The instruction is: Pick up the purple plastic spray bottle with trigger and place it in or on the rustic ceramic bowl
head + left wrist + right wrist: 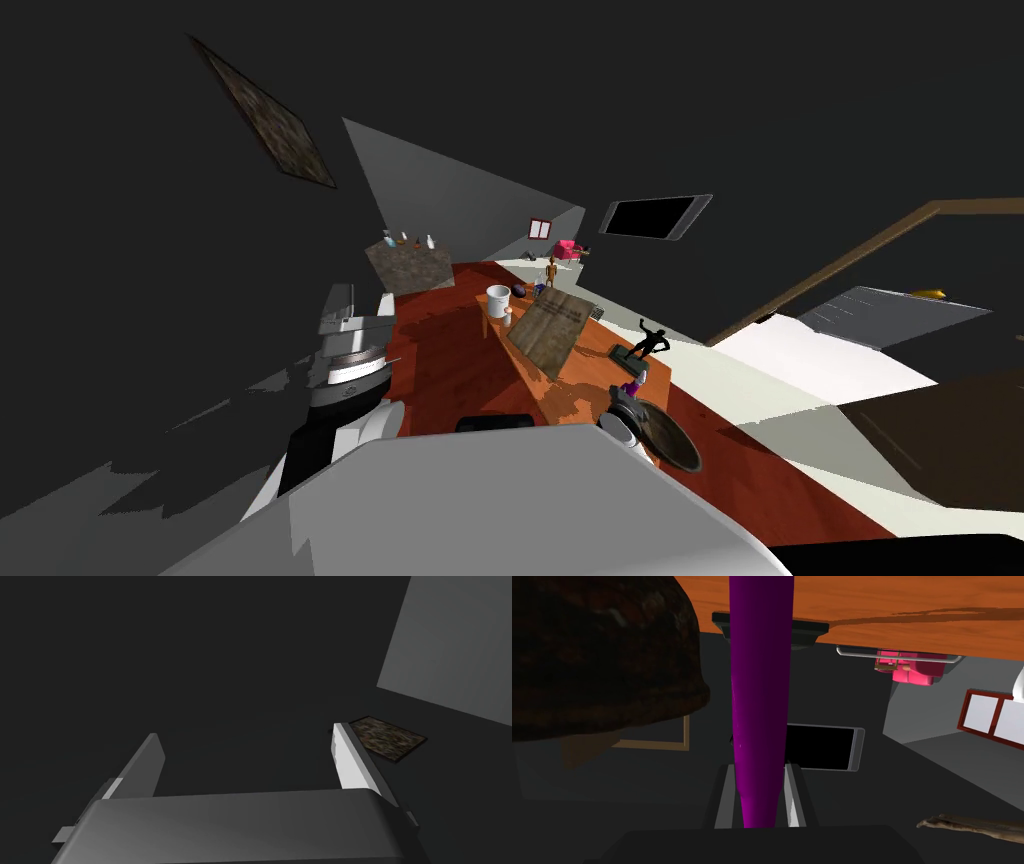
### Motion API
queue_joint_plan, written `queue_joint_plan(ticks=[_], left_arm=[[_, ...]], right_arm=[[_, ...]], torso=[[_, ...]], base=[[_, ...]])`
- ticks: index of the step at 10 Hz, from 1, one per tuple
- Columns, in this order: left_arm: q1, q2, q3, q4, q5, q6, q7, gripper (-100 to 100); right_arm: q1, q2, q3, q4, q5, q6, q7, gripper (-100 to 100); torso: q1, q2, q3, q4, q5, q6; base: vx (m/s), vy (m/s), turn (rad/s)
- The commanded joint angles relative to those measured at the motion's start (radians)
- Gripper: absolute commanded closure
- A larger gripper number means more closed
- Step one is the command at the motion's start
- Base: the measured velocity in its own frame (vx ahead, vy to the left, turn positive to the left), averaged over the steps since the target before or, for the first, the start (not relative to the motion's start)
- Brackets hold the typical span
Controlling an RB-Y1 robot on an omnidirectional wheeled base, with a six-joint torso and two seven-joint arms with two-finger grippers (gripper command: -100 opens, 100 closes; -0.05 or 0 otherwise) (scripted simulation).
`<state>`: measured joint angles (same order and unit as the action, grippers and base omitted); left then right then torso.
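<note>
Here the right gripper (759,771) pinches the purple spray bottle (760,686), just beside the dark bowl (602,651).

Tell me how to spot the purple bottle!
Find the long orange wooden table in the middle of the room. At its near end, just beside the big dark brown bowl, the right gripper is shut on the purple bottle. It is slim and the only bright purple thing there, unlike the black figurine beyond it.
</note>
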<state>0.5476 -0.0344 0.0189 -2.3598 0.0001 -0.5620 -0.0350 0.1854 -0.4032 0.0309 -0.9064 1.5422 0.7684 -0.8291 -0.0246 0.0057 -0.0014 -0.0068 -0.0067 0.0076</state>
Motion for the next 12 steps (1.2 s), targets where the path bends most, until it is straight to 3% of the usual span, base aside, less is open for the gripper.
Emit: queue_joint_plan(ticks=[1, 2, 3, 4, 5, 7, 8, 9, 11, 12], left_arm=[[0.0, 0.0, 0.0, 0.0, 0.0, 0.0, 0.0, 0], [0.0, 0.0, 0.0, 0.0, 0.0, 0.0, 0.0, 0], [0.0, 0.0, 0.0, 0.0, 0.0, 0.0, 0.0, 0], [0.0, 0.0, 0.0, 0.0, 0.0, 0.0, 0.0, 0], [0.0, 0.0, 0.0, 0.0, 0.0, 0.0, 0.0, 0], [0.0, 0.0, 0.0, 0.0, 0.0, 0.0, 0.0, 0], [0.001, 0.0, 0.0, 0.0, 0.0, 0.0, 0.0, 0], [0.001, 0.0, 0.0, 0.0, 0.0, 0.0, 0.0, 0], [0.001, 0.0, 0.0, 0.0, 0.0, 0.0, 0.0, 0], [0.001, 0.0, 0.0, 0.0, 0.0, 0.0, 0.0, 0]], right_arm=[[0.007, -0.011, -0.035, 0.004, -0.037, 0.002, 0.002, 100], [0.007, -0.011, -0.035, 0.004, -0.037, 0.002, 0.002, 100], [-0.011, -0.034, -0.081, 0.054, -0.083, 0.009, -0.013, 100], [-0.011, -0.034, -0.081, 0.054, -0.083, 0.009, -0.013, 100], [-0.028, -0.058, -0.128, 0.084, -0.128, 0.017, -0.028, 100], [-0.035, -0.051, -0.121, 0.098, -0.121, 0.019, -0.023, 100], [-0.036, -0.05, -0.122, 0.097, -0.123, 0.019, -0.02, 0], [-0.029, -0.078, -0.145, 0.09, -0.137, 0.005, -0.008, 100], [-0.025, -0.091, -0.155, 0.088, -0.144, -0.002, -0.003, 100], [-0.017, -0.122, -0.179, 0.082, -0.16, -0.019, 0.01, 100]], torso=[[0.0, 0.0, 0.0, 0.0, 0.0, 0.0], [0.0, -0.001, 0.0, 0.0, 0.0, 0.001], [-0.004, -0.004, -0.002, -0.001, 0.0, 0.003], [-0.004, -0.003, -0.001, 0.0, 0.0, 0.001], [-0.004, -0.002, 0.0, 0.0, 0.0, 0.001], [0.0, -0.001, 0.0, 0.001, 0.0, 0.001], [-0.005, -0.003, -0.001, 0.0, 0.0, 0.003], [-0.007, -0.005, -0.002, 0.0, -0.001, 0.003], [-0.005, -0.008, -0.004, -0.001, 0.001, 0.003], [-0.006, -0.009, -0.005, -0.001, 0.0, 0.002]], base=[[-0.121, 0.119, 0.364], [-0.044, 0.04, 0.111], [-0.083, 0.07, 0.397], [-0.109, 0.066, 0.42], [-0.12, 0.121, 0.405], [-0.07, 0.077, 0.249], [-0.006, 0.01, -0.012], [0.023, 0.051, 0.055], [0.041, 0.053, 0.02], [0.037, 0.051, 0.044]])
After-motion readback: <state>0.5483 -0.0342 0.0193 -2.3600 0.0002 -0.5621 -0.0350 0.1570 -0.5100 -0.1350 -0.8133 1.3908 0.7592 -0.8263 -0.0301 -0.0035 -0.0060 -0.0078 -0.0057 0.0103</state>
